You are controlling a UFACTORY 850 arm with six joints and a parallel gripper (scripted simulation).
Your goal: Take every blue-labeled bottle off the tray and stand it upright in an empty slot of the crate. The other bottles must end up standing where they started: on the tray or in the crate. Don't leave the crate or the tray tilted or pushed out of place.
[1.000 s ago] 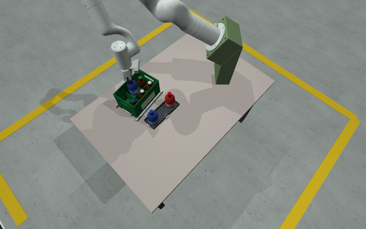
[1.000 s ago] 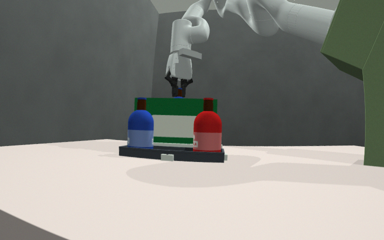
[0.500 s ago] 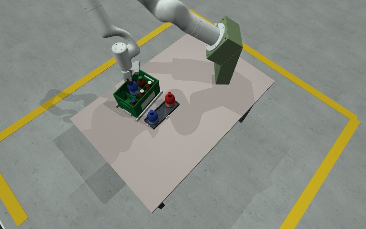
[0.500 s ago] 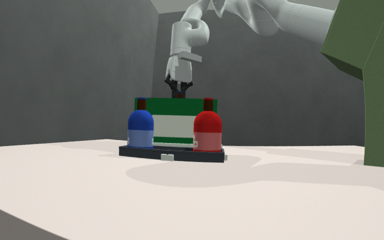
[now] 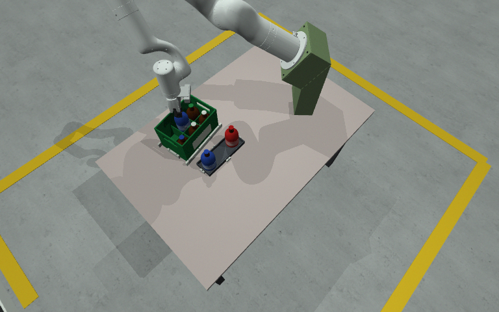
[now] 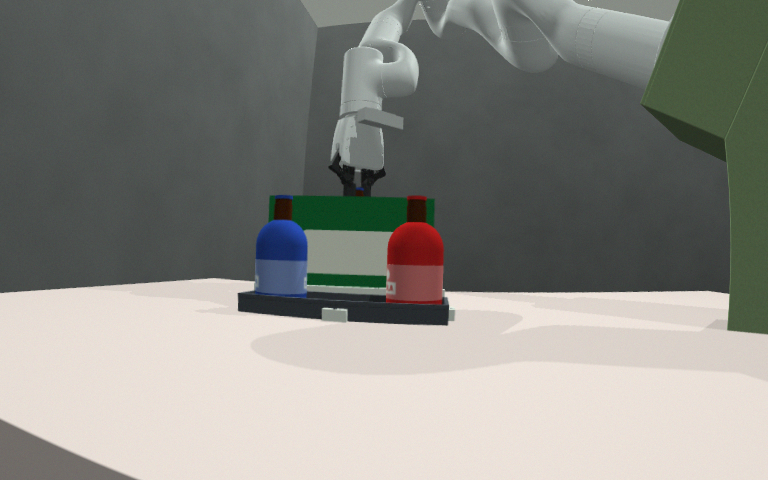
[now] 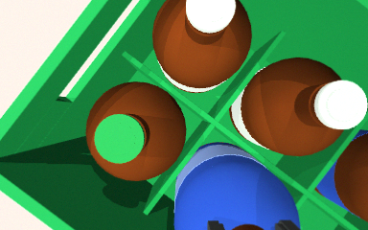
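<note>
My gripper (image 5: 175,111) is shut on the neck of a blue-labeled bottle (image 5: 180,120) and holds it low inside a slot of the green crate (image 5: 187,129). In the wrist view the blue bottle (image 7: 237,192) fills the slot below my fingers. Another blue-labeled bottle (image 5: 208,159) stands upright on the dark tray (image 5: 219,151), and it also shows in the exterior view (image 6: 281,251). A red-labeled bottle (image 5: 231,136) stands at the tray's other end. A second blue-capped bottle (image 5: 181,139) stands in a front slot of the crate.
Brown bottles stand in other crate slots: one with a green cap (image 7: 135,132) and two with white caps (image 7: 202,44) (image 7: 294,106). The tray lies right beside the crate. A green block (image 5: 307,69) at the arm's base stands on the table's far side.
</note>
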